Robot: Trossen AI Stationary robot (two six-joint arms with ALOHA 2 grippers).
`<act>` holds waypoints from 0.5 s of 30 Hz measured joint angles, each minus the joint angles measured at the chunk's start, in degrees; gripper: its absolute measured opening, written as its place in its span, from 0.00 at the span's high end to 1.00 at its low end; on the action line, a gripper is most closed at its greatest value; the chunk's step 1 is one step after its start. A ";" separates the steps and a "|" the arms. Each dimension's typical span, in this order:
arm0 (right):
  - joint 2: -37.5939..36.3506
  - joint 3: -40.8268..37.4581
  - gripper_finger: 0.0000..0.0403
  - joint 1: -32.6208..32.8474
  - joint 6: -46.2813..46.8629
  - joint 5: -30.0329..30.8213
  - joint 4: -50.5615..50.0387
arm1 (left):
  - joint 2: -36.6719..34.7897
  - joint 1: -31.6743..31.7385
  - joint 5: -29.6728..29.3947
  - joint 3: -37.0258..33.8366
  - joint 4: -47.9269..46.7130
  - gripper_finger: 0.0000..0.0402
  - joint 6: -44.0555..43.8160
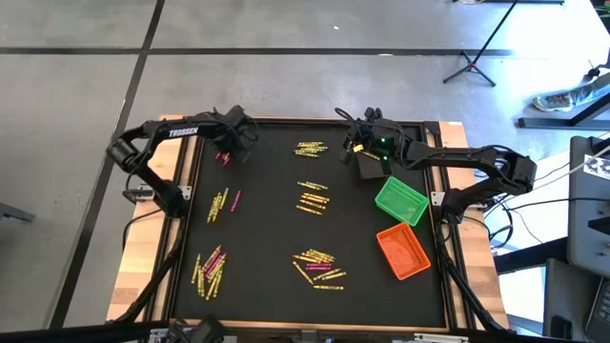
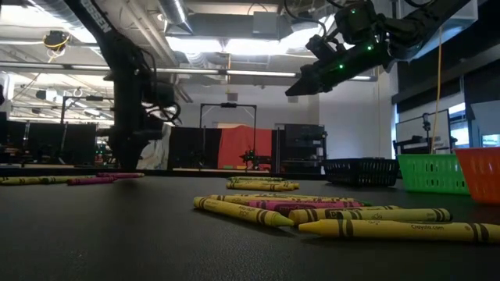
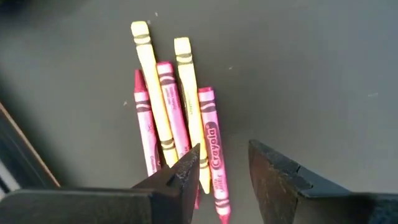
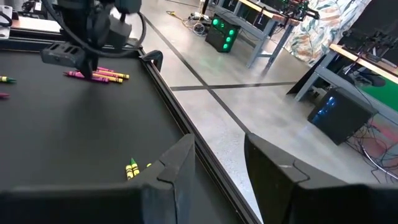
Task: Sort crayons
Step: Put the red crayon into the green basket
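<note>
**Crayons in clusters across the mat, both grippers empty**

The crayons (image 1: 313, 199) lie in loose clusters on the black mat (image 1: 267, 248): one near the far edge at centre, one mid-mat, one toward the near edge, two on the left side, and a small group at the far-left corner. Most are yellow, a few pink or magenta. From above, single sticks in each heap are too small to count.

The far-left group (image 3: 177, 106) shows best in the left wrist view: two yellow and three pink-red crayons lying side by side, touching. Their near ends are partly hidden behind a dark finger, and one crayon's label is only partly readable.

The left gripper (image 3: 225, 171) hangs just above this group, fingers parted, nothing between them. In the low view its tips are hard to make out against the dark room behind.

The right gripper (image 4: 219, 165) is raised over the far-right part of the mat, near the black bin (image 1: 368, 166), jaws apart and empty. Its wrist view looks past the mat's edge to the floor; a few yellow crayons (image 4: 132, 168) peek out beside one finger, partly covered.

The green bin (image 1: 400, 199) and orange bin (image 1: 403, 252) sit along the right side. In the low view the orange bin is cut off by the frame, and the bins' insides cannot be seen.
</note>
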 joint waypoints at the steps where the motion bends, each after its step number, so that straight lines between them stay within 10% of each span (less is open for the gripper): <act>1: 0.00 0.00 0.66 0.00 0.00 0.00 0.00 | 0.62 0.20 0.04 0.00 -0.01 0.70 0.21; 15: 0.00 0.00 0.66 0.00 0.30 -0.02 0.00 | 1.71 0.60 4.12 -0.15 0.80 0.70 2.03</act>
